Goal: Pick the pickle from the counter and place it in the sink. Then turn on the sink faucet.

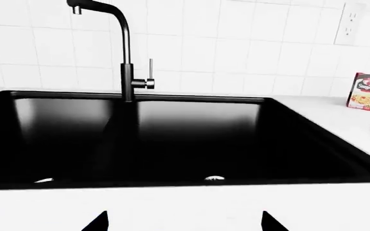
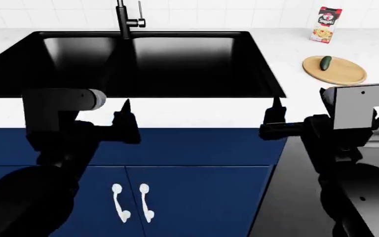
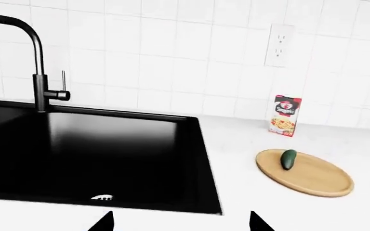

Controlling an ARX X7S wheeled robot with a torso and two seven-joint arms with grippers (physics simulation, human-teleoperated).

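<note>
Two grippers hang at the near edge of the counter [image 2: 176,111], both short of the sink [image 2: 255,64], and neither grasps anything. Furthest left, the left gripper [image 2: 125,116] sits in front of the near rim of the sink's left part, its dark fingers spread apart; in the left wrist view only two black fingertips [image 1: 97,222] show at the frame's edge, well separated, with white worktop between them. Beyond it lies the glossy black sink, its two basins divided by a low ridge, with silver drain strainers [image 1: 215,178] glinting at the bottom. The sink faucet [image 2: 122,19] stands upright at the far rim, about over the divider, against the white tiled wall [image 3: 172,57]; its thin lever handle [image 1: 150,72] points straight up beside the tube.

Right of the sink's near right corner, the right gripper [image 2: 276,118] hovers over the counter edge, also released, its fingers parted in the right wrist view. Further right and further back, a round wooden board [image 2: 341,74] rests on the counter, and the pickle [image 2: 325,62] lies on the board's far left part, well apart from both grippers. Behind the board, near the wall, stands a red and white food box [image 2: 325,24]. An electrical outlet [image 3: 279,44] is set in the tiles above the box. Below the counter, blue cabinet doors [image 2: 196,197] carry white handles.
</note>
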